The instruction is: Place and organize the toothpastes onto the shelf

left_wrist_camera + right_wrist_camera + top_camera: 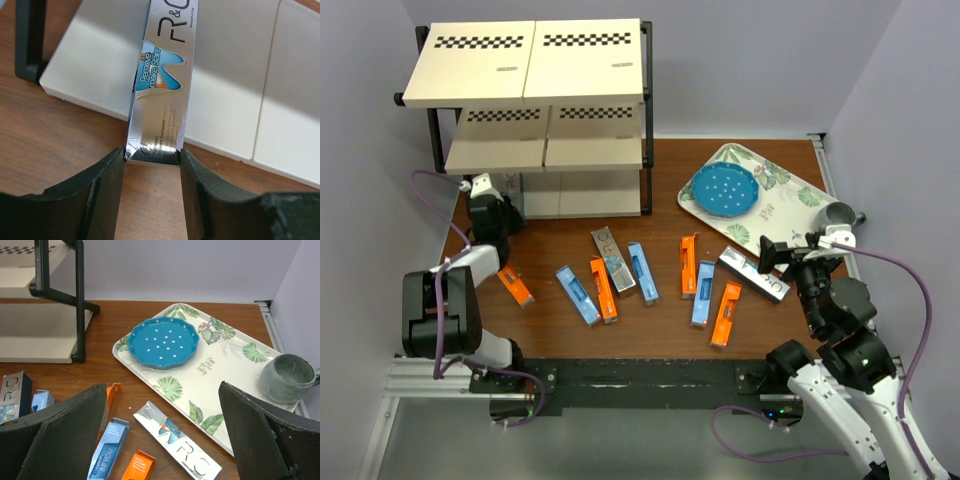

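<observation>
The shelf (pixel 525 65) stands at the back left; its upper two boards show no cartons. My left gripper (pixel 505 212) sits low at the shelf's left front, shut on the near end of a silver toothpaste carton (pixel 162 75). The carton reaches out over the shelf's cream bottom board (pixel 225 90). My right gripper (pixel 790 255) is open and empty above another silver carton (pixel 177 447). On the table lie several more cartons: orange (pixel 516 284), light blue (pixel 577 294), orange (pixel 603 289), silver (pixel 613 260), light blue (pixel 642 271), orange (pixel 688 265), light blue (pixel 704 293), orange (pixel 725 313).
A floral-patterned tray (pixel 790 200) lies at the back right with a blue dotted plate (pixel 725 189) and a grey cup (pixel 838 213) on it. The shelf's black leg (pixel 79 305) stands left of the tray. Walls close in on the left, back and right.
</observation>
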Motion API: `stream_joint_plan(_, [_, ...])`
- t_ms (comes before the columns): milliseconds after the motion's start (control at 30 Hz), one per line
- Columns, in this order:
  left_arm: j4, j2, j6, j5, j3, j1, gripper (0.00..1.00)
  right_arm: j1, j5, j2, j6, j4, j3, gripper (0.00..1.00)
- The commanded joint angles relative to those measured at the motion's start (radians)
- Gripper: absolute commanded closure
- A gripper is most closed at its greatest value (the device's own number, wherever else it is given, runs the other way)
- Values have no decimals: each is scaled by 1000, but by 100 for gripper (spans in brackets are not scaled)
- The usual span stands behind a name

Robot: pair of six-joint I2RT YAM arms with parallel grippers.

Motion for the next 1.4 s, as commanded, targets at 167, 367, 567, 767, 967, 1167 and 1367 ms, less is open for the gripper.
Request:
stream_joint_plan(167, [-14, 60, 140, 9, 126, 72, 61, 7, 29, 28, -24, 11, 32, 1])
stream_joint_plan(367, [-17, 113, 221, 138, 163, 137, 59, 5, 29, 30, -23, 11, 29, 1])
stream_joint_plan(567, [8, 149, 255, 322, 178, 212, 55, 6, 21, 44, -28, 10, 40, 1])
stream_joint_plan(767, [14, 174, 294, 433, 195, 241, 51, 7, 3, 53, -21, 5, 47, 1])
stream_joint_plan(967, [37, 183, 320, 442, 198, 244, 43, 6, -13, 73, -11, 3, 58, 1])
stream_joint_plan(1167, [52, 211, 323, 454, 221, 252, 37, 5, -16, 74, -3, -3, 69, 1])
stream_joint_plan(1367, [45, 156, 291, 434, 186, 253, 21, 5, -13, 74, -3, -10, 70, 1])
